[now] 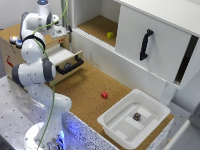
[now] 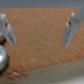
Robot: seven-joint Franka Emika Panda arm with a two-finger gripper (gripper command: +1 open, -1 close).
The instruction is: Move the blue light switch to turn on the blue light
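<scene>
Cork-brown board is filling the wrist view, with the gripper (image 2: 40,30) hanging over it, its two fingers (image 2: 71,29) spread wide and holding nothing. A pale rounded rim at the edge of that view is probably one of the buttons; its top colour cannot be told. In the exterior view, the blue light switch (image 1: 19,43) is sitting on the wooden box (image 1: 10,52), beside an orange-topped button (image 1: 12,38), partly masked by the arm (image 1: 31,50). Judgement: the arm is positioning above the button row. Good practice would be closing the fingers, centring squarely over the blue top, and pressing straight down, avoiding the neighbouring button.
</scene>
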